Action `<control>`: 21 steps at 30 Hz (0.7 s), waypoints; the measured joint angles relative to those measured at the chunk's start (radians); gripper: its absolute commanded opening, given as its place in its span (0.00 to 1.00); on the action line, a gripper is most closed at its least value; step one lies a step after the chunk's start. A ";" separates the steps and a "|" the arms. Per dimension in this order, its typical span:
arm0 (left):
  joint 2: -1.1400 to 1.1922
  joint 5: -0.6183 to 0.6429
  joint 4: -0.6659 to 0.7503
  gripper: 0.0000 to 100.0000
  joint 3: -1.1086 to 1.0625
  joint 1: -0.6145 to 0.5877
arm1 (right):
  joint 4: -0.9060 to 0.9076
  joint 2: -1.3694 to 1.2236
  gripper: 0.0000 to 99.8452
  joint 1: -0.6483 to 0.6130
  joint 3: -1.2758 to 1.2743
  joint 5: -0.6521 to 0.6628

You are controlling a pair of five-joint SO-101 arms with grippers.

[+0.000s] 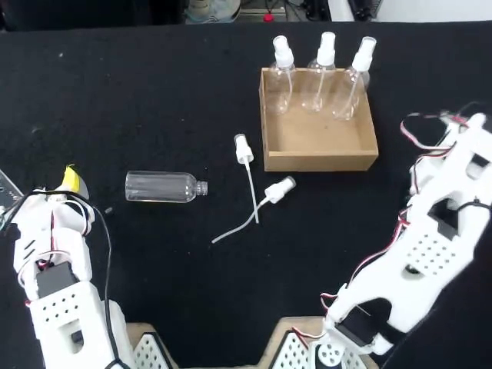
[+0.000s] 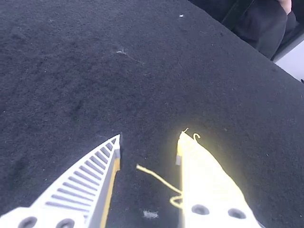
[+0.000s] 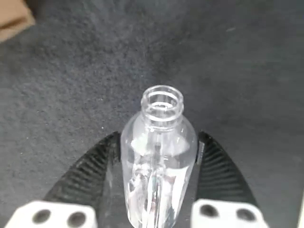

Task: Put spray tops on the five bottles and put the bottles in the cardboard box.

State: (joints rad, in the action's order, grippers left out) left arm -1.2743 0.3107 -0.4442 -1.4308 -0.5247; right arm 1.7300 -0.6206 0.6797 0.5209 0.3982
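Observation:
The cardboard box stands at the back right and holds three upright bottles with spray tops. An uncapped clear bottle lies on its side at left centre. Two loose spray tops lie with their tubes crossed between that bottle and the box. My left gripper hangs open over bare black cloth, left of the lying bottle, its yellow finger showing from above. My right gripper is shut on another uncapped clear bottle, whose open neck points away from the wrist.
Black cloth covers the whole table. The right arm stretches along the right edge, just right of the box. A corner of cardboard shows in the right wrist view. Open cloth lies in front of the spray tops.

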 measured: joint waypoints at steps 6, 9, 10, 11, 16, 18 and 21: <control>0.000 0.000 0.000 0.19 0.000 0.000 | 0.000 0.333 0.14 -0.018 -0.107 0.034; 0.000 0.000 0.000 0.19 0.000 0.000 | -0.015 0.502 0.14 -0.057 -0.193 0.034; 0.000 0.000 0.000 0.19 0.000 0.000 | -0.038 0.554 0.14 -0.069 -0.230 0.034; 0.000 0.000 0.000 0.19 0.000 0.000 | -0.068 0.601 0.14 -0.080 -0.273 0.032; 0.000 0.000 0.000 0.19 0.000 0.000 | -0.273 0.807 0.14 -0.123 -0.537 -0.026; 0.000 0.000 0.000 0.19 0.000 0.000 | -0.358 0.881 0.14 -0.147 -0.657 -0.043; 0.000 0.000 0.000 0.19 0.000 0.000 | -0.462 0.971 0.14 -0.189 -0.819 -0.084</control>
State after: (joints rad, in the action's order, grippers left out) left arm -1.2743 0.3107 -0.4442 -1.4308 -0.5247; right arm 1.2681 0.3506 0.4910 -0.2984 0.3138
